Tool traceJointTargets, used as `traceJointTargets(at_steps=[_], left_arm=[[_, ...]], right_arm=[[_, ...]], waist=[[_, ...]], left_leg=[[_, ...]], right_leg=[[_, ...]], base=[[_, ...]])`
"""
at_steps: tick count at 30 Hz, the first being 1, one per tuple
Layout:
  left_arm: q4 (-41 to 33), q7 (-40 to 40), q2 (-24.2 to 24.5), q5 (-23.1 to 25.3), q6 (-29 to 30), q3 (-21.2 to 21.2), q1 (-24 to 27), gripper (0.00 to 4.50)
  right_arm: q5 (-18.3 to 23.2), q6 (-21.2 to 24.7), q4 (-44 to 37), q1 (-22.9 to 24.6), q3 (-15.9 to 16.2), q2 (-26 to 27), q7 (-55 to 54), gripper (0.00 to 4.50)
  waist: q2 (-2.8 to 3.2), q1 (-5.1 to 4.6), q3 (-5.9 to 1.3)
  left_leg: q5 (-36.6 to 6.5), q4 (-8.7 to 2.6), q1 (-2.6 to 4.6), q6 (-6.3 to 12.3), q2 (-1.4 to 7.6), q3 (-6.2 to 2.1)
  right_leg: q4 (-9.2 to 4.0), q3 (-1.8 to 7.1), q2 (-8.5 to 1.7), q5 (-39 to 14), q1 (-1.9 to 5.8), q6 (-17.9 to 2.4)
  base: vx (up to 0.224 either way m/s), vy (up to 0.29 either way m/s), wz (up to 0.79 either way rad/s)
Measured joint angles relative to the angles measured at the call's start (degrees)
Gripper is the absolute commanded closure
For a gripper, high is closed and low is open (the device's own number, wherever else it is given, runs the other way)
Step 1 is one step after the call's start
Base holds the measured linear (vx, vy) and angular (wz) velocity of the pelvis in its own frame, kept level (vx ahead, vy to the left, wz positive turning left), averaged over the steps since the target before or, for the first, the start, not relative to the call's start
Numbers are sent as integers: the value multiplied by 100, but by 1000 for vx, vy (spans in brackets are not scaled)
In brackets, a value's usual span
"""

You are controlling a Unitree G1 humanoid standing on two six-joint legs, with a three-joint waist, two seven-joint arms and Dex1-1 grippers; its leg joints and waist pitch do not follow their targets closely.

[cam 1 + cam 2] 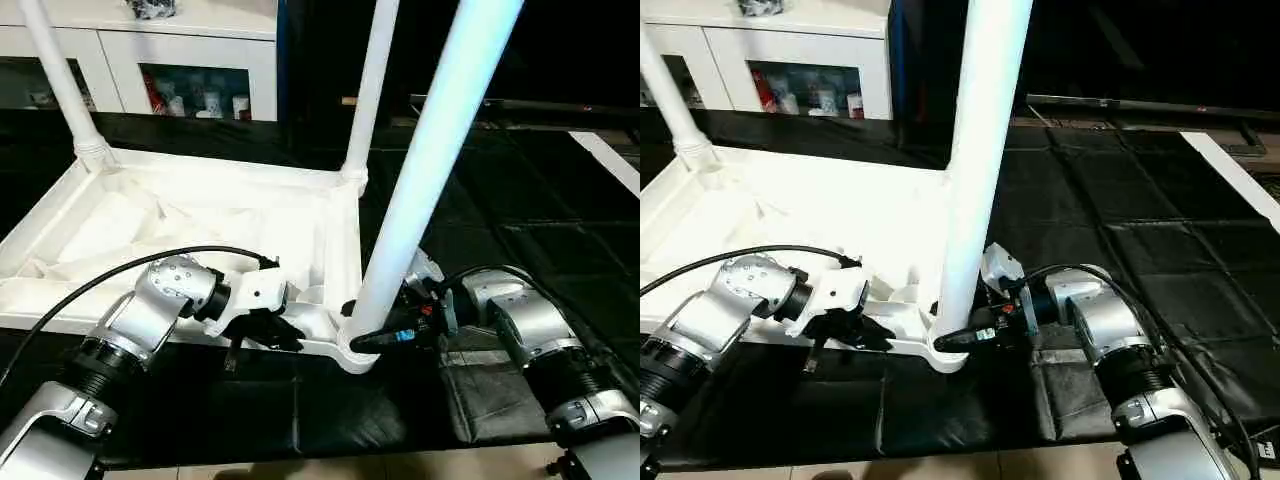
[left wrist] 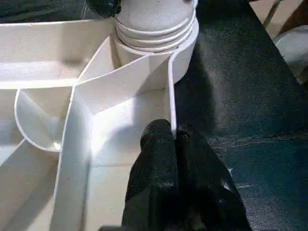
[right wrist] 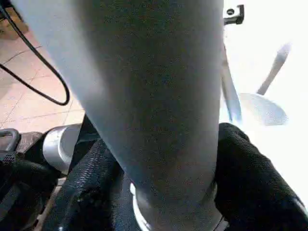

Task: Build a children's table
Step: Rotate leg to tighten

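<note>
The white tabletop lies upside down on the black mat, ribbed underside facing up. Three white legs stand in its corner sockets: one at the far left, one at the far right, and a thick-looking one at the near right corner. My left gripper is shut on the thin near rim of the tabletop, close to that near right socket. My right gripper reaches in from the right, one black finger on each side of the near right leg's base, pressed against it.
A white cabinet with glass doors stands behind the table. The black mat spreads to the right, with a white strip at its far right. A black cable loops over my left forearm. Tiled floor shows at the front edge.
</note>
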Motion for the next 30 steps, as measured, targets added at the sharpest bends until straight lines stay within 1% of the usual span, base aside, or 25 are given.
traceJointTargets(at_steps=[2,5,8,9,10,11,13,14,15,16,17,19,20,21,25,26,27,28,29,30], left_arm=[[37,0,-20,-1,-1,9,-9,450],[102,38,-93,-6,34,19,-38,450],[185,153,-268,-64,293,114,-50,450],[189,169,-285,-67,330,126,-48,450],[193,244,-327,-75,452,158,-48,450],[220,393,-392,-69,588,232,-48,450],[254,604,-434,-54,717,284,-49,450],[287,796,-507,-53,907,378,-49,450],[345,1029,-573,-47,1098,493,-64,450],[387,1301,-660,-39,1335,613,-86,450],[407,1473,-738,-38,1480,680,-104,450],[515,1906,-996,-29,1820,813,-202,450],[608,2191,-1173,-26,2015,885,-285,450],[682,2422,-1297,2,2135,938,-352,450],[861,3125,-1663,62,2457,1130,-532,450],[862,3233,-1720,68,2496,1158,-553,450],[859,3273,-1743,71,2515,1163,-564,450],[840,3296,-1747,71,2517,1165,-564,450],[830,3299,-1748,70,2517,1177,-564,450],[821,3301,-1747,69,2518,1184,-564,450]], right_arm=[[-5,-6,0,0,-2,-1,-7,227],[-10,-4,-6,8,-16,-16,-25,232],[0,105,-211,213,-125,-41,-138,236],[10,122,-243,243,-144,-38,-170,236],[11,257,-353,290,-176,-31,-306,238],[-25,384,-417,309,-229,-1,-583,238],[-53,477,-444,322,-289,63,-956,238],[-125,563,-501,360,-418,209,-1360,239],[-171,689,-502,371,-566,407,-1845,240],[-220,835,-504,363,-729,661,-2443,240],[-250,908,-503,346,-817,794,-2817,243],[-397,1054,-421,211,-987,1038,-3549,244],[-487,1119,-330,95,-1068,1172,-3979,244],[-594,1147,-236,-8,-1143,1314,-4338,245],[-800,1122,154,-374,-1269,1651,-5371,245],[-824,1095,225,-437,-1297,1681,-5475,215],[-835,1027,274,-460,-1314,1689,-5499,196],[-835,966,287,-460,-1323,1724,-5530,184],[-835,938,286,-460,-1340,1758,-5537,184],[-835,912,287,-460,-1353,1780,-5552,167]], waist=[[0,1,0],[1,5,-1],[8,49,-5],[8,51,-5],[8,49,-5],[6,33,-6],[0,-22,-10],[-4,-46,-12],[-8,-105,-15],[-8,-195,-16],[-6,-249,-15],[-5,-333,-15],[-4,-357,-15],[-2,-367,-13],[6,-369,-16],[9,-355,-15],[10,-346,-16],[11,-346,-16],[11,-349,-16],[11,-351,-16]], left_leg=[[0,6,0,0,0,0],[0,17,0,0,2,0],[5,30,4,10,5,9],[7,31,5,13,7,12],[14,35,5,23,8,25],[17,35,4,26,8,35],[17,37,10,26,7,39],[17,35,15,25,7,40],[20,37,20,21,8,40],[23,38,23,16,7,34],[24,38,21,15,5,22],[24,39,14,14,2,6],[24,34,15,14,0,5],[24,36,13,13,-1,5],[25,31,8,12,-4,7],[25,25,2,11,-3,7],[26,24,0,11,-3,8],[25,24,-1,11,-3,9],[25,25,-3,12,-3,10],[22,23,-5,16,-3,12]], right_leg=[[1,0,0,2,2,0],[4,1,0,4,8,0],[4,7,-3,4,18,0],[5,10,-3,5,18,0],[6,20,-3,11,18,-2],[6,29,-4,22,25,-3],[0,34,-5,38,30,3],[-6,35,-4,32,32,29],[-3,37,-3,41,30,33],[-4,36,-3,50,22,34],[-6,35,-3,51,13,35],[-11,33,-2,52,6,37],[-13,33,-2,53,4,37],[-11,33,-1,59,0,38],[-10,31,1,77,-3,36],[-12,31,1,75,-8,40],[-13,31,1,73,-9,41],[-13,32,2,77,-9,26],[-13,33,3,73,-11,24],[-18,33,3,69,-11,23]], base=[[0,0,0],[0,0,0],[0,0,0],[0,0,0],[0,0,0],[0,0,0],[0,0,0],[0,0,0],[0,0,0],[0,0,0],[0,0,0],[0,0,0],[0,0,0],[0,0,0],[0,0,0],[0,0,0],[0,0,0],[0,0,0],[0,0,0],[0,0,0]])
